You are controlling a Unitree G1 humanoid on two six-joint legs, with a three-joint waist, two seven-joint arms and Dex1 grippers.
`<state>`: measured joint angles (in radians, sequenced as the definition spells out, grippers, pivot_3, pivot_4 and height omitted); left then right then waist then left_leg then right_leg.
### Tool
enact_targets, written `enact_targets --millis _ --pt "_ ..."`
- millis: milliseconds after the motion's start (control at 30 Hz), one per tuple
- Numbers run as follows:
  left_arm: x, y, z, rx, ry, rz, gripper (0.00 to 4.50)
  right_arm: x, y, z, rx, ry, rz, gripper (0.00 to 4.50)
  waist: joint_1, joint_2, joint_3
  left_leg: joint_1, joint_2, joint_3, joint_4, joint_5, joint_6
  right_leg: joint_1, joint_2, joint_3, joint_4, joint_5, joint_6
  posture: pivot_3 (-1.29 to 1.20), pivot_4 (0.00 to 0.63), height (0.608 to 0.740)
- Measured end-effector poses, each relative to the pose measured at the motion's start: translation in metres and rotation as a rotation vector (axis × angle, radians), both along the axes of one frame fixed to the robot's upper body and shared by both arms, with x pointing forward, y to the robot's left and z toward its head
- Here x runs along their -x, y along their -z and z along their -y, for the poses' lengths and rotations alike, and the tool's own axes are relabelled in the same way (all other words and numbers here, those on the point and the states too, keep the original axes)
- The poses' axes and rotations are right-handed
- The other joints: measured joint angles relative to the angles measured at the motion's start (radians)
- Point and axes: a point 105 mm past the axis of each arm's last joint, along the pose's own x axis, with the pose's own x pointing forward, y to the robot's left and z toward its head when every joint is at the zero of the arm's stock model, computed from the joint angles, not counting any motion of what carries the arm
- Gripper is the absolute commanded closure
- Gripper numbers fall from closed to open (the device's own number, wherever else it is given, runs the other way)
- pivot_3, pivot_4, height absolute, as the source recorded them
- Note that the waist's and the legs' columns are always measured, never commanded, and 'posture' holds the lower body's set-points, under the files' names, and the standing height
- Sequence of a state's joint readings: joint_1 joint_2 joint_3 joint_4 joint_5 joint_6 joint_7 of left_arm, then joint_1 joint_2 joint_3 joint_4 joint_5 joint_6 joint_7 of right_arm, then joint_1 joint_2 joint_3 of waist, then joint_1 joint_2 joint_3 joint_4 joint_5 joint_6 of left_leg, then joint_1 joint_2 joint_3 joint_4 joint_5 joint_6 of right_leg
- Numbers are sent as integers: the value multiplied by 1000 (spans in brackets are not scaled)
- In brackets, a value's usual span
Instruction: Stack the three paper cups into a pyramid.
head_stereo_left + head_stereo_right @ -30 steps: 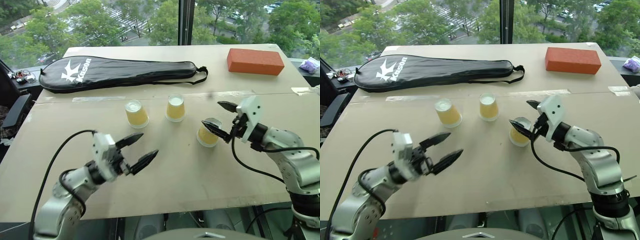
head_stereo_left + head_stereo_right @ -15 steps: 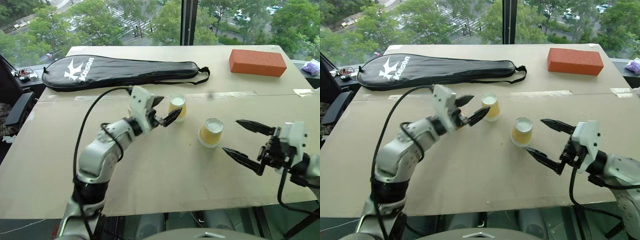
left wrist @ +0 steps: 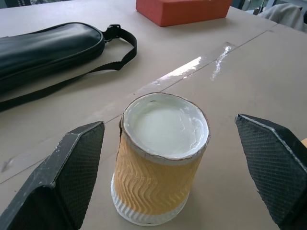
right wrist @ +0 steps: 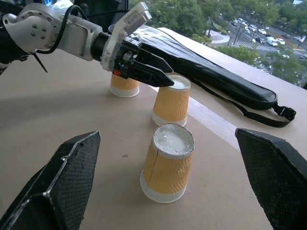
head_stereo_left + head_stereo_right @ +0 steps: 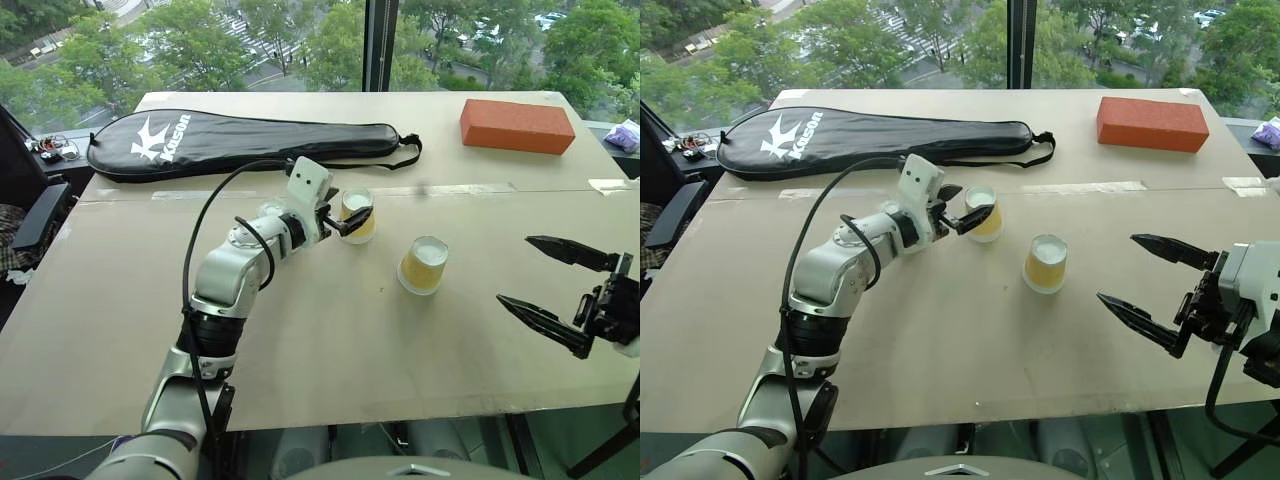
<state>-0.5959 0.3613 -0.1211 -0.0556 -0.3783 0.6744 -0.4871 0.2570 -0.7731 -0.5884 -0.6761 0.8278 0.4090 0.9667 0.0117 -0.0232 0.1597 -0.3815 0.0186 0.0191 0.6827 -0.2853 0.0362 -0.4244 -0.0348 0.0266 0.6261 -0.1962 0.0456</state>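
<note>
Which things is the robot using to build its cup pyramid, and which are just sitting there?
For the job:
- middle paper cup, between the open left gripper fingers
- nearest paper cup
- third paper cup, behind the left arm
- open right gripper, apart from the cups

Just lying about:
- black racket bag
- orange brick
- purple thing at the table edge

L hand (image 5: 968,207) open round cup (image 5: 984,213).
</note>
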Motion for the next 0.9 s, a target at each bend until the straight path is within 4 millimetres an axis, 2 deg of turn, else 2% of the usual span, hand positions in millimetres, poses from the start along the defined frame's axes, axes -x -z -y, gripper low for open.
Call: enact_targets --millis 200,300,400,500,600,700,800,900 --pt "-12 8 -5 -41 -7 -8 0 -18 -19 11 16 -48 32 49 -1 0 0 1 0 0 0 0 0 1 0 0 0 0 -1 0 150 740" --pt "-13 11 -4 -44 1 -6 664 -22 -23 11 21 -66 42 0 2 0 0 0 0 -2 0 0 0 1 0 -2 0 2 2 0 150 740" --pt "-11 11 1 -26 31 5 1974 -26 -28 13 13 -66 56 0 4 0 0 -1 0 -2 0 0 0 1 -1 -2 -1 3 3 0 150 740" --pt "-5 11 1 -11 62 16 1974 -29 -22 14 19 -54 36 0 2 0 0 -1 0 -1 0 0 0 1 -1 -1 -1 3 3 0 150 740" --pt "10 -1 1 67 137 38 1974 -30 -15 14 22 -50 7 0 1 0 0 -1 1 -2 0 0 0 0 -1 -1 0 3 3 0 150 740" --pt "40 -13 -2 82 282 46 1974 -29 -11 14 22 -49 -9 0 -2 0 0 0 2 -2 0 0 0 0 0 -1 0 2 1 0 150 740" --pt "70 -6 -12 45 398 1 1974 -29 -8 14 17 -46 -16 0 -5 1 0 1 2 -2 0 0 0 0 0 0 1 0 0 0 150 740" --pt "84 8 -17 14 454 -58 1974 -31 -1 10 13 -54 -34 0 2 1 0 1 2 0 1 0 0 1 0 -1 1 -2 2 0 150 740"
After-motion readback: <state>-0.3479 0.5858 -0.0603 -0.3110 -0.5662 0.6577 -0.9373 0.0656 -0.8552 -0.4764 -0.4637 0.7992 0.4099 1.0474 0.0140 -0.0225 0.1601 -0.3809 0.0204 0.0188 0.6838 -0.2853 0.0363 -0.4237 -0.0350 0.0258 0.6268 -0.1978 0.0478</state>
